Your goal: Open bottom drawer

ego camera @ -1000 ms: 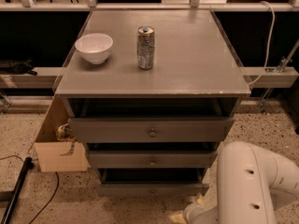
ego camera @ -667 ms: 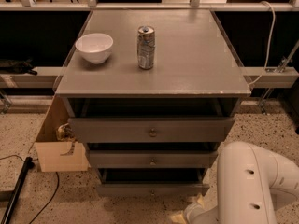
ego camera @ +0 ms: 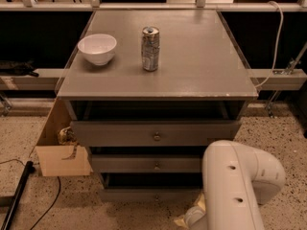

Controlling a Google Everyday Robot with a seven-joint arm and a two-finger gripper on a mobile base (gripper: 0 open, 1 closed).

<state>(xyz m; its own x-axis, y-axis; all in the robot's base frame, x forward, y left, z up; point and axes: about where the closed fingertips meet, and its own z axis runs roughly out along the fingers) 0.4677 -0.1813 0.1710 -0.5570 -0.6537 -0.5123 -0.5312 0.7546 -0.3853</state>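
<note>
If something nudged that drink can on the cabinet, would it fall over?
Probably. The can stands upright, tall and narrow, so it likely tips, then rolls on the flat cabinet top. It looks like thin metal, so it is probably light and easily dented. The gripper is far below, near the bottom drawer.

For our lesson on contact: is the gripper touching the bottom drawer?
Cannot tell. In the camera view the white arm hides the gripper, low at the picture's right near the bottom drawer, so neither contact nor a gap shows.
</note>
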